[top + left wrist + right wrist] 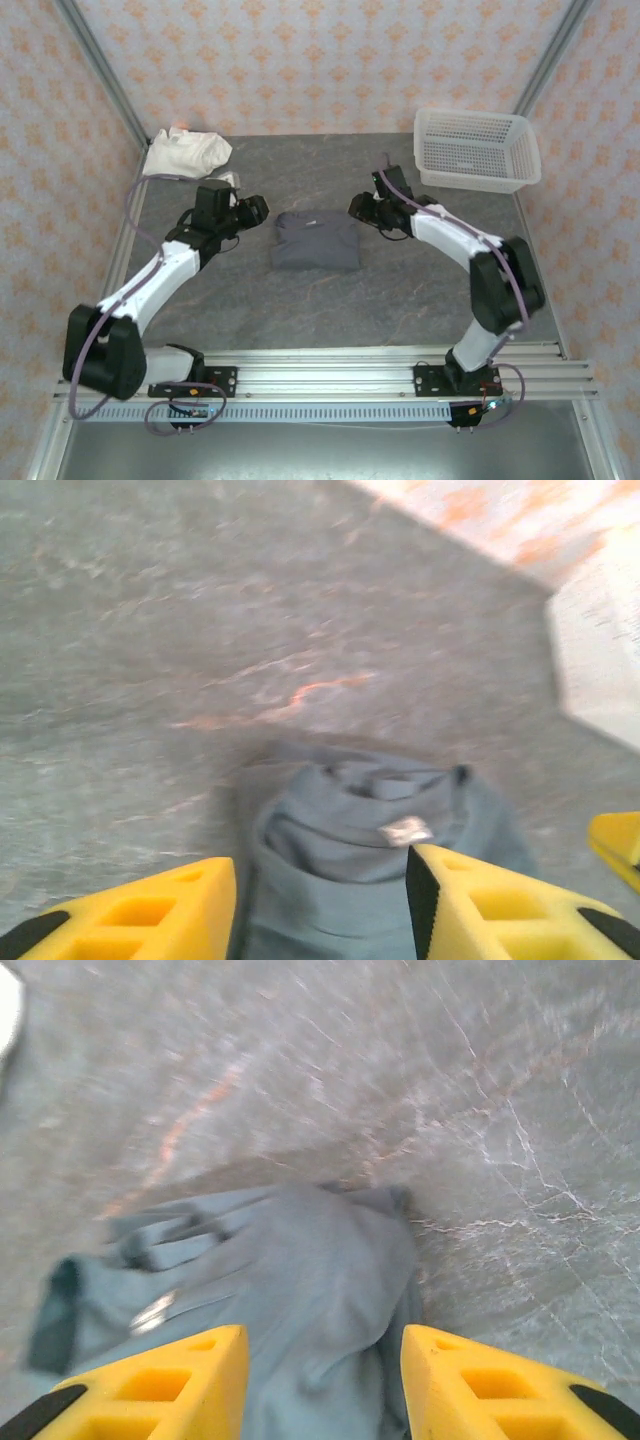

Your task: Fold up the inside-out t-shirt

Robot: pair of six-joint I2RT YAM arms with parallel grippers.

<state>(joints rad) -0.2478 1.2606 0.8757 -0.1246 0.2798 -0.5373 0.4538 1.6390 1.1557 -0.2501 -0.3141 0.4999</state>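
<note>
1. Nearest me, the rail [330, 372] carried both arm bases, on the near side of the inside-out t-shirt [315, 242].
2. The t-shirt lay mid-bench [400, 290] as a compact, squarish bundle, a small label [405, 830] showing.
3. The left hand [255, 210] hung just left of the t-shirt, fingers spread, pinching nothing.
4. The right hand [358, 208] hung just right of it, likewise spread and empty.
5. I judged the folding all but done, with only tidying left, if anything.

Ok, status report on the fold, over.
Left gripper open, right gripper open, both empty. T-shirt in a folded bundle between them. Nothing in the way.
</note>
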